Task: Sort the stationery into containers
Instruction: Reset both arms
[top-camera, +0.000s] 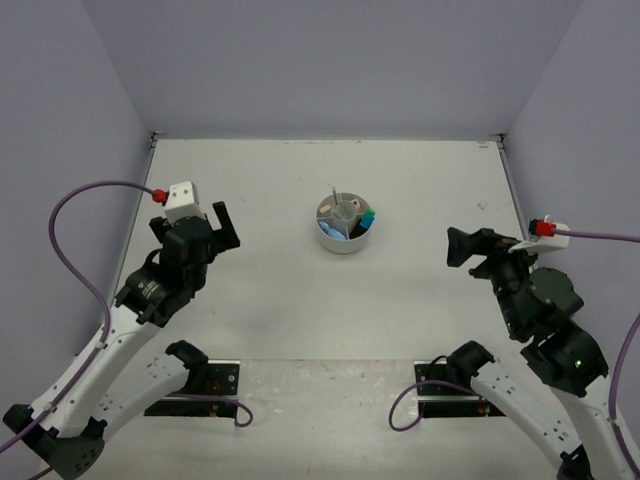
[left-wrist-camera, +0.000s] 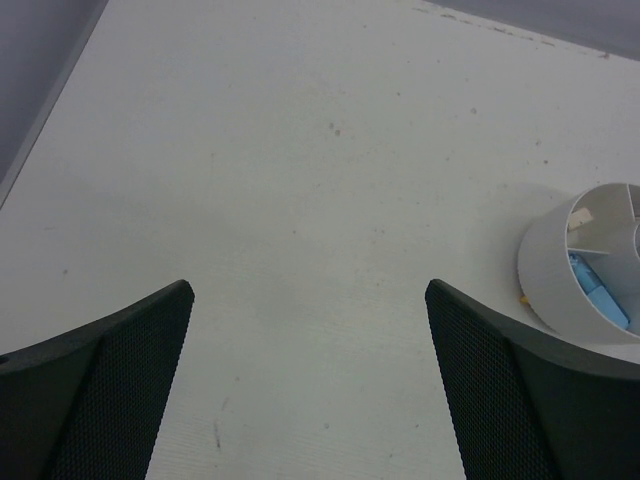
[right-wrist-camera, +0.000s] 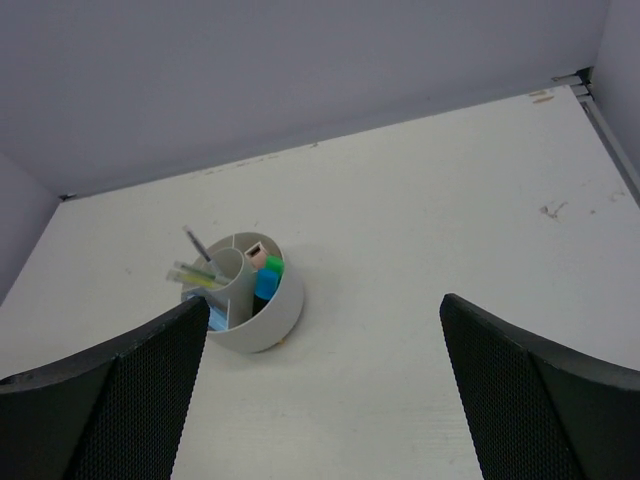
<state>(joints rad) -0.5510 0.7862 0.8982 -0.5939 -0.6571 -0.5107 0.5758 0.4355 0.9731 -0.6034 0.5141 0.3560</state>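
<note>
Left fingers (left-wrist-camera: 100, 400) and right fingers (right-wrist-camera: 540, 400) gape wide and hold nothing. The white organiser (top-camera: 340, 246) stands mid desk (top-camera: 300, 320), well apart from both. The stationery (top-camera: 366, 218) sits in its wedges, and none shows loose. Sorting looks finished; next is likely just parking the arms.

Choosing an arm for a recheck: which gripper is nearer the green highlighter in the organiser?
Right. The right gripper hangs open to the right of the green highlighter, which stands on the right side of the organiser. The left gripper, also open, is beyond the organiser's far side, farther off.

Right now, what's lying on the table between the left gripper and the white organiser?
Nothing. The top view shows only bare table between the left gripper and the organiser.
</note>
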